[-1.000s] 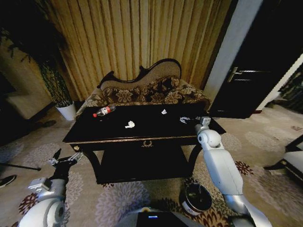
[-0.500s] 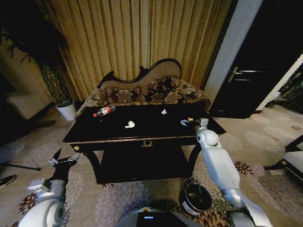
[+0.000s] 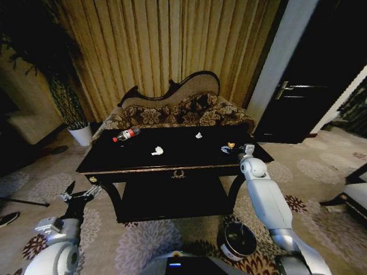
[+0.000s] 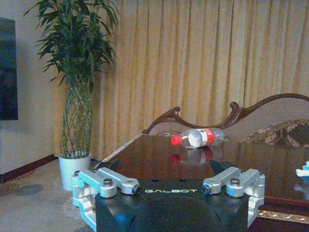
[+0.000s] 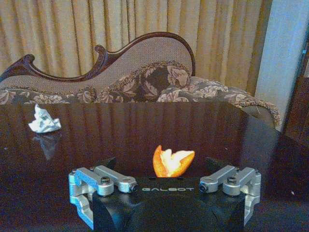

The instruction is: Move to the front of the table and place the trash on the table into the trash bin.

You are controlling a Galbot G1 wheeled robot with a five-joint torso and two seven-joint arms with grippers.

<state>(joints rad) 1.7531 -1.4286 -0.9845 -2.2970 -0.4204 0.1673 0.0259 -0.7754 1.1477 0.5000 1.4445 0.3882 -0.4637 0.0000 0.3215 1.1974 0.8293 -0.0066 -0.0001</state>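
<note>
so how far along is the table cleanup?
Done: the robot is parked in front of the table. In hand: the right end effector is open just short of the orange scrap, not gripping it. Left: the bottle, two crumpled papers and the scrap are all on the table. The trash bin is on the floor. The left end effector hangs open, low beside the table.

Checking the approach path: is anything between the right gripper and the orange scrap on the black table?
Nothing visible. The right gripper is open, and the orange-and-white scrap lies just beyond it on the glossy black table. A crumpled white paper lies well aside.
</note>
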